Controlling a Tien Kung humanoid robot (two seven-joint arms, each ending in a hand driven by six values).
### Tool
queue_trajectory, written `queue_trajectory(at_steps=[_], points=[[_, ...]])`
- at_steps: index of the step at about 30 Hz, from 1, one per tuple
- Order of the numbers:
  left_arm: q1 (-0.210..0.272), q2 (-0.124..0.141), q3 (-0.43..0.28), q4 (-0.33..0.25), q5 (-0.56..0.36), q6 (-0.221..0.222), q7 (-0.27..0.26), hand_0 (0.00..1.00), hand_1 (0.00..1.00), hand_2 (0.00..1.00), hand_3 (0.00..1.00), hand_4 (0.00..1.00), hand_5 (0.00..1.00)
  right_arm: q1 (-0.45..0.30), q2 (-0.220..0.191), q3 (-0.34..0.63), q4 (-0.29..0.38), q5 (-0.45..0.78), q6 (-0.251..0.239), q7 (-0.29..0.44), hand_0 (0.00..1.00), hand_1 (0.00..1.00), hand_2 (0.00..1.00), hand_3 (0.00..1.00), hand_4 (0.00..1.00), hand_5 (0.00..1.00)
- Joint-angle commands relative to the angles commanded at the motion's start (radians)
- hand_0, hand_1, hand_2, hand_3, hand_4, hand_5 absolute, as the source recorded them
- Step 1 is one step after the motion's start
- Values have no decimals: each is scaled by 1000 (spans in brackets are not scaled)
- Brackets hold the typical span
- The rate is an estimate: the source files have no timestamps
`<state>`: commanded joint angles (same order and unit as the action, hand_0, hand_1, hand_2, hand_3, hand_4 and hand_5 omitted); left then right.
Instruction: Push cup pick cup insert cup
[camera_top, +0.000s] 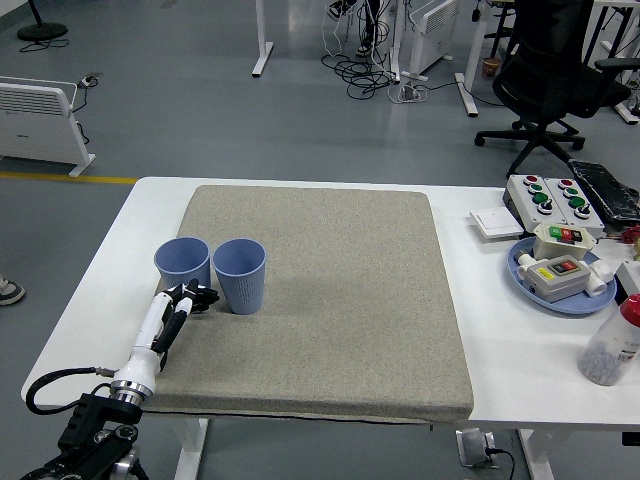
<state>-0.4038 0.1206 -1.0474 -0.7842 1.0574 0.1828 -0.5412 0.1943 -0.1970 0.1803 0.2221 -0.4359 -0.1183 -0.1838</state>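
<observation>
Two blue plastic cups upright on grey fabric mat (320, 300), left cup (182, 268) nearly touching right cup (240, 274); left hand (186, 301) at left cup's base, fingers (203, 296) curled, gripping nothing. Risk: low shove tips cup, or knocks neighbour across white bench (520, 370)

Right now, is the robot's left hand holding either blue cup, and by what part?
Nothing is held. The left hand sits low against the left cup, not wrapped around it.
</observation>
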Motion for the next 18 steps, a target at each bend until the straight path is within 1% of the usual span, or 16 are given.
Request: queue_trajectory(at_steps=[5, 8, 9, 10, 13, 18], points=[[-34, 2, 20, 50, -16, -1, -7, 611, 635, 577, 513, 554, 998, -1, 0, 2, 0, -3, 1, 0, 729, 666, 703, 597, 162, 388], [-49, 3, 28, 67, -29, -1, -13, 617, 641, 577, 513, 550, 998, -2, 1, 2, 0, -3, 0, 0, 729, 666, 703, 597, 162, 387], [-63, 2, 40, 85, -41, 5, -24, 617, 641, 577, 513, 550, 998, -3, 1, 3, 0, -5, 0, -1, 729, 666, 703, 597, 162, 387], [-65, 2, 42, 88, -43, 6, -26, 617, 641, 577, 513, 550, 998, -3, 1, 3, 0, -6, 1, -1, 729, 666, 703, 597, 162, 387], [-95, -5, 60, 133, -48, 21, -52, 615, 636, 572, 507, 547, 998, -4, 2, 8, 0, -14, 1, -2, 728, 667, 703, 597, 162, 387], [-121, -12, 78, 166, -53, 25, -62, 615, 636, 572, 507, 547, 998, -6, 2, 10, 1, -18, 1, -4, 728, 667, 703, 597, 162, 387]])
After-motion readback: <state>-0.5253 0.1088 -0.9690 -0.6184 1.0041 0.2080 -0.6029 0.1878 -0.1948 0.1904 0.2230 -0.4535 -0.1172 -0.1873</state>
